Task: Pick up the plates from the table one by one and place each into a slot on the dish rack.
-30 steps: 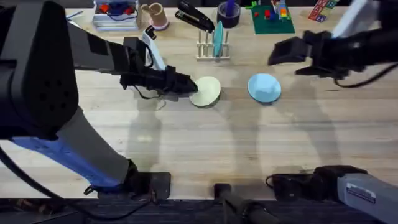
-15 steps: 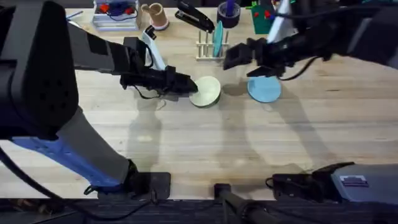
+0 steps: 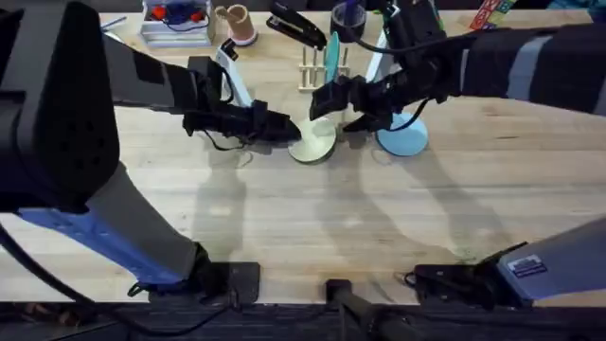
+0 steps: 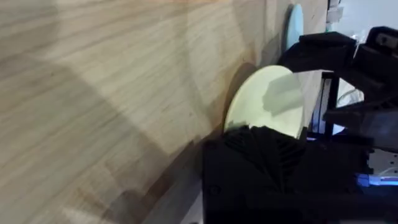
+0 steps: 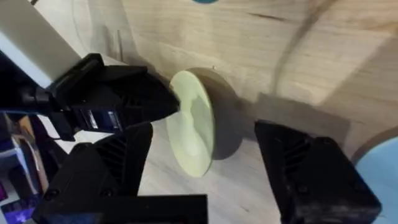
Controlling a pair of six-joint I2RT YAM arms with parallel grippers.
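Plainly gripped the cream plate (image 3: pixel 316 142) by its left rim with the left gripper (image 3: pixel 287 130), clenched tight on it. Held that plate tipped up on edge near the middle of the table (image 3: pixel 284 218), just in front of the rack (image 3: pixel 324 81). Could not tell whether its lower rim touched the wood.

Had the right gripper (image 3: pixel 337 111) in from the right, released, spread wide and empty. Hung it at the cream plate's far right side, one finger toward the rack and the other toward the blue plate (image 3: pixel 405 138). Straddled the raised rim loosely, as seen from the right wrist, with a gap on both sides and no contact to be made out. Faced the left gripper across the plate at close range.

Found the blue plate flat on the table, just right of the cream one and apart from it, partly under the right arm. Found a teal plate (image 3: pixel 332 59) upright in a rack slot between the dowels. Saw a clear tray (image 3: pixel 175 23) of red and blue items at the far left, well apart from the rack.
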